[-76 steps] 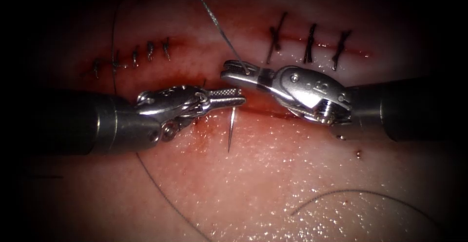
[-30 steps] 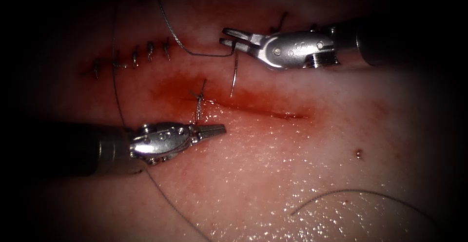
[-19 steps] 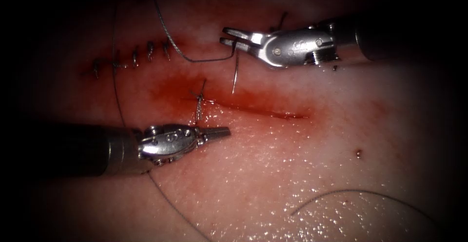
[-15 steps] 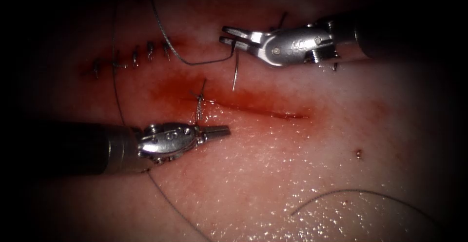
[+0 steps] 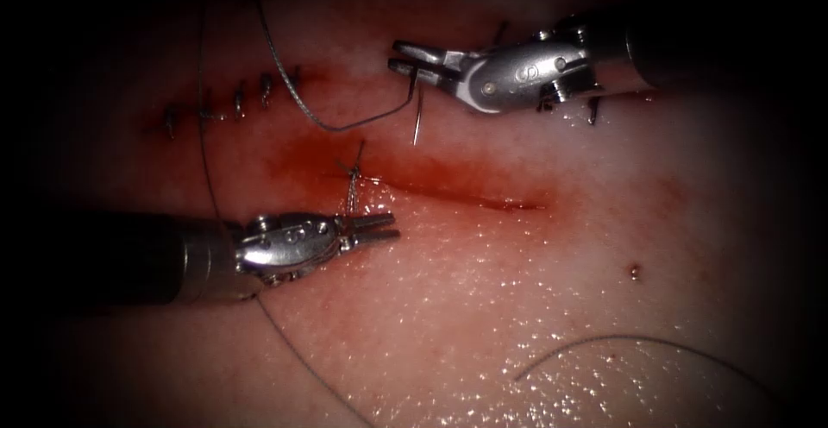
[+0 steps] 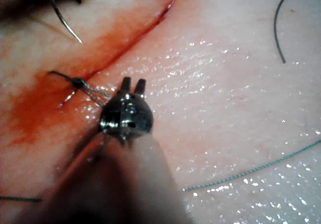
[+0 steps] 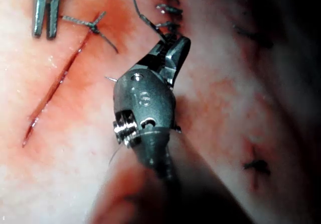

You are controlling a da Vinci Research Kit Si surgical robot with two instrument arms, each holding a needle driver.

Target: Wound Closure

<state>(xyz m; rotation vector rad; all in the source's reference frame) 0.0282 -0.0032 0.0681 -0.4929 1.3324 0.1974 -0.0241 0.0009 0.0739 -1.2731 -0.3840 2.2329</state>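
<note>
Now parted: left tool's steel jaws (image 5: 386, 226), empty, beside knotted stitch (image 5: 352, 172). Right tool's jaws (image 5: 404, 57) clamp curved steel needle (image 5: 417, 117) near its thread end, clear of tissue (image 5: 535, 307).

Our backdrop: wet tissue under a strong central light.
We see the light fall hardest on the near half of the tissue (image 5: 535, 307), where the pale, moist surface throws back many small glints. Toward every edge the brightness fades into a dark surround. Farther off, the surface turns redder and dimmer, with a stain of red fluid (image 5: 302, 156) left of centre and a row of dark stitches (image 5: 237, 100) at the far left. A loose thread (image 5: 638, 339) curves at the near right.
</note>
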